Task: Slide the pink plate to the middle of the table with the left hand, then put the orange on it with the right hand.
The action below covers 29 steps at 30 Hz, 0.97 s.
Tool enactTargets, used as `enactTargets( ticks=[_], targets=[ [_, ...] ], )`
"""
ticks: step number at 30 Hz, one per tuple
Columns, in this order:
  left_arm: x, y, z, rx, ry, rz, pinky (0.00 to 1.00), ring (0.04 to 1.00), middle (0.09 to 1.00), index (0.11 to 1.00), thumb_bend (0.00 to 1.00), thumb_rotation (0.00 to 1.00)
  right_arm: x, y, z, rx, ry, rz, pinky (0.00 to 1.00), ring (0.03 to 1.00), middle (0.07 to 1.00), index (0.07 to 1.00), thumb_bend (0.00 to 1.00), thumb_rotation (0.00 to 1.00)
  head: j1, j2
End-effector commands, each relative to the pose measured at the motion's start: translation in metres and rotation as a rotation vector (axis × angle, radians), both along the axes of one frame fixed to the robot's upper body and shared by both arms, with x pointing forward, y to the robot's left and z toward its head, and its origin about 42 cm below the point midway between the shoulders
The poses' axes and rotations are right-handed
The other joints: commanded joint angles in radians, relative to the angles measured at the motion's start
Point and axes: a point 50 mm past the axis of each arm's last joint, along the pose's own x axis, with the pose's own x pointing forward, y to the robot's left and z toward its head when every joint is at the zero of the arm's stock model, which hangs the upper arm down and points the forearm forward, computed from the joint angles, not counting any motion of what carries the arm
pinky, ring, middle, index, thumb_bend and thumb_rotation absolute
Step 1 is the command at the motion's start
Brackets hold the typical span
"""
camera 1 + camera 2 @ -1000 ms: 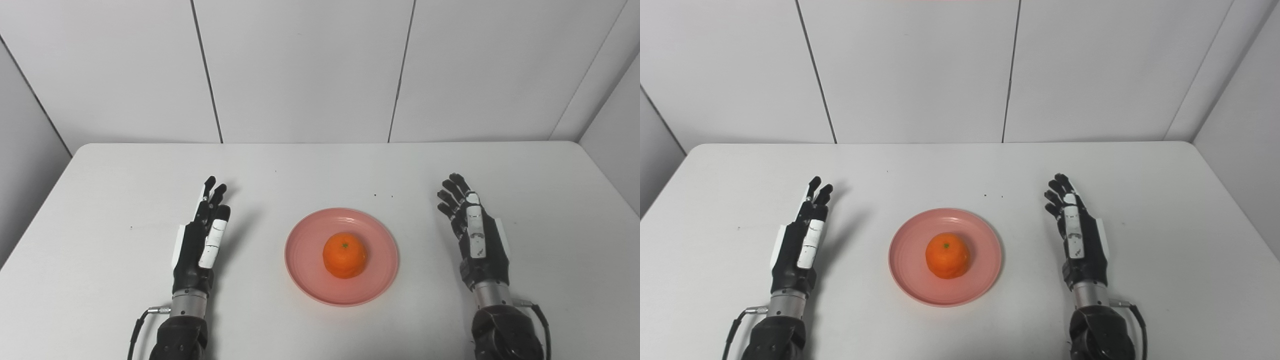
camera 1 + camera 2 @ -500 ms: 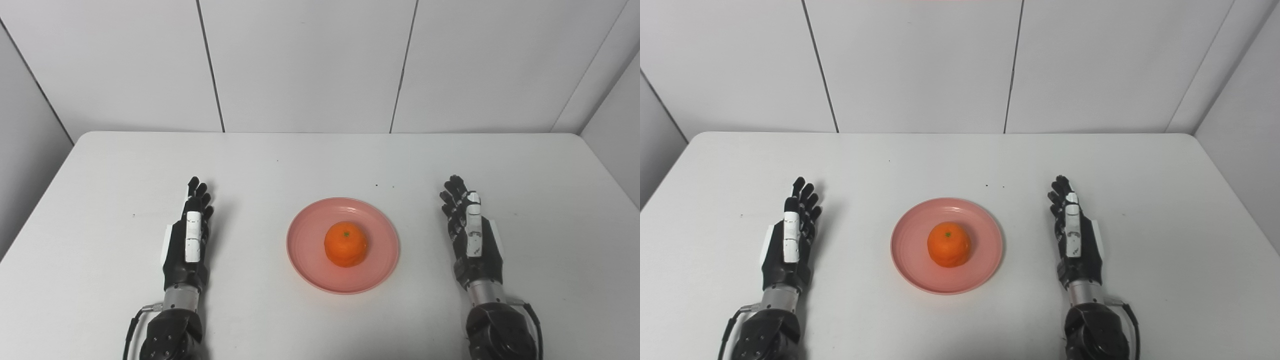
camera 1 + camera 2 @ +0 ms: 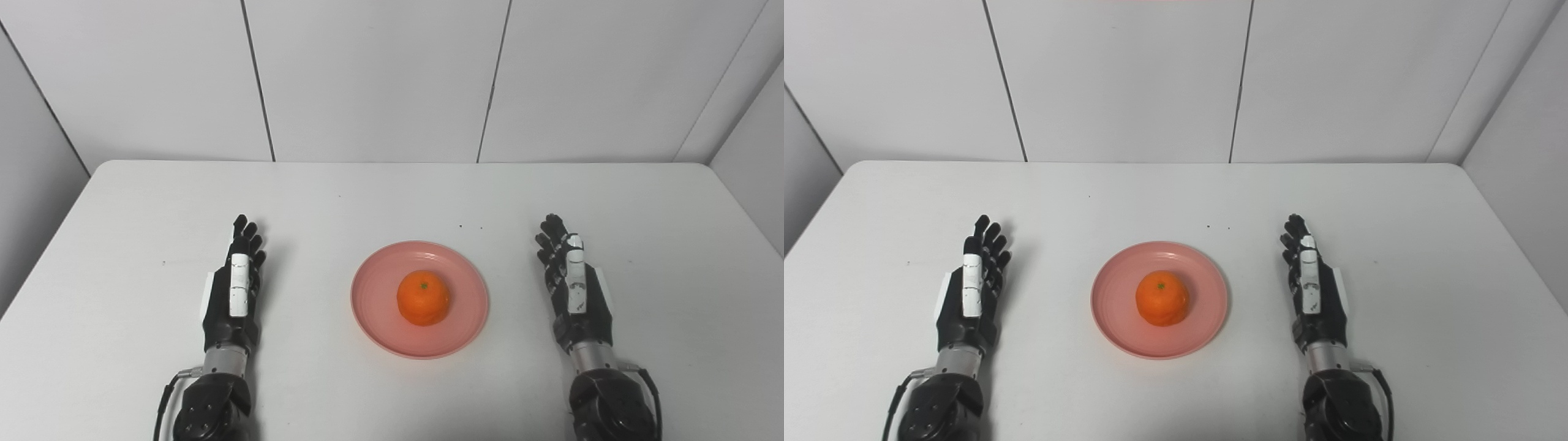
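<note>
The pink plate (image 3: 376, 318) lies in the middle of the white table (image 3: 392, 196). An orange (image 3: 422, 297) sits on the plate's centre, stem side up. My left hand (image 3: 234, 291) rests low over the table well to the left of the plate, open, fingers stretched forward and holding nothing. On the opposite side my right hand (image 3: 572, 288) is likewise open and empty, about a hand's width from the plate's right rim. Neither hand touches the plate or the orange.
White wall panels (image 3: 380, 79) stand behind the table's far edge. A few tiny dark specks (image 3: 470, 228) dot the tabletop just beyond the plate. A cable (image 3: 165, 398) loops off my left wrist near the front edge.
The camera tilted, shifting the whole scene up slightly. My left hand drew back and to the left, away from the plate; the right hand barely moved. Plate and orange stayed put.
</note>
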Motion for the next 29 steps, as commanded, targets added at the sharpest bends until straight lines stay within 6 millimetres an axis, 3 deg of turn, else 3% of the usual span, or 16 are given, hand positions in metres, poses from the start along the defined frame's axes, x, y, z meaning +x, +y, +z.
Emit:
enactTargets(
  ticks=[1,29],
  targets=[
    [0.002,-0.006,0.005,-0.003,0.003,-0.02,1.0,1.0,1.0,1.0,0.9,0.96,-0.004,-0.005,-0.012,-0.007,0.047,0.013,1.0,0.959,0.949,0.925,0.89,1.0,0.001,0.001],
    [0.001,-0.005,0.007,0.019,0.003,-0.053,1.0,1.0,0.996,1.0,0.88,0.96,0.009,0.0,0.005,0.011,0.039,0.045,0.96,0.928,0.917,0.91,0.89,0.92,-0.005,0.003]
  ],
)
